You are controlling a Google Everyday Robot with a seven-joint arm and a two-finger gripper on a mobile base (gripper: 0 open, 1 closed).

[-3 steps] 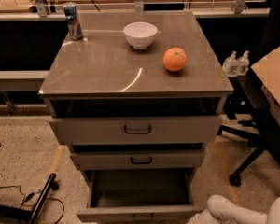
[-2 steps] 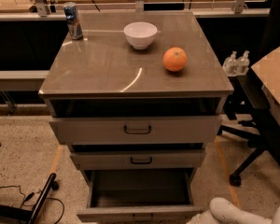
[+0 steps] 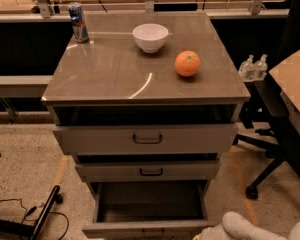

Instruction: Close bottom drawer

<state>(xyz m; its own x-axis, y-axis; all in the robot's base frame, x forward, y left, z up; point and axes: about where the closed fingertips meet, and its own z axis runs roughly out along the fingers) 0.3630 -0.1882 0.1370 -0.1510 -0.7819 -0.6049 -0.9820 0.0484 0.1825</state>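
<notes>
Bottom drawer is pulled far out, its front at the lower edge of view. Gripper is low, just beside the front's right corner; whether it is open or closed, cannot tell.

Risks: a push off that right corner could skew the drawer and jam it. A hard shove could rock the cabinet and roll the orange.

Room: chair base near on the right, black pole on the floor to the left.
</notes>
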